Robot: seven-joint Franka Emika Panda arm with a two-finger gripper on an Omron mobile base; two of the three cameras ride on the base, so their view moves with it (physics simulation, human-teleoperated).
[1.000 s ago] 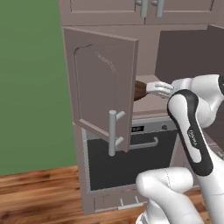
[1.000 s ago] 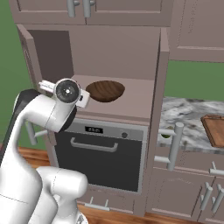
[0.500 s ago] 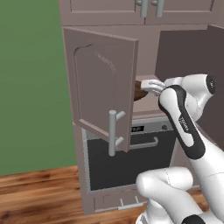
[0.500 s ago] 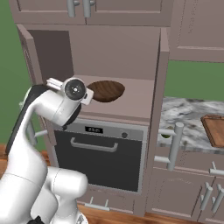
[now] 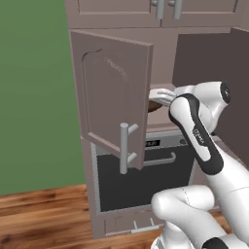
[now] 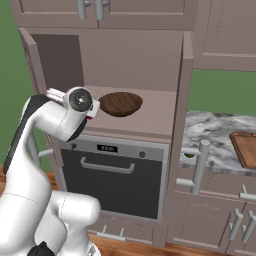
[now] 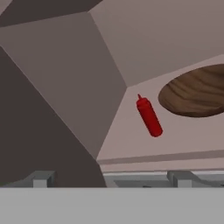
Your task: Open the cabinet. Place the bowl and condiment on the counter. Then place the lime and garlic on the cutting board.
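The cabinet (image 6: 130,65) is seen open, its door (image 5: 112,104) swung wide. Over the last second the arm (image 5: 194,129) has been moved left toward the left door's inner side, so the push to open that door further seems begun. The bowl (image 6: 120,103) sits on the shelf; in the hand view it lies at 3 o'clock, the condiment (image 7: 148,116) beside it at centre. The board (image 6: 244,148) and counter (image 6: 210,145) lie at 3 o'clock in the right base view. The claw is spread fully wide, empty. Lime and garlic cannot be made out.

bowl (image 7: 199,92) cut off at hand view's right edge, cutting board (image 6: 246,148) cropped at right base view's edge
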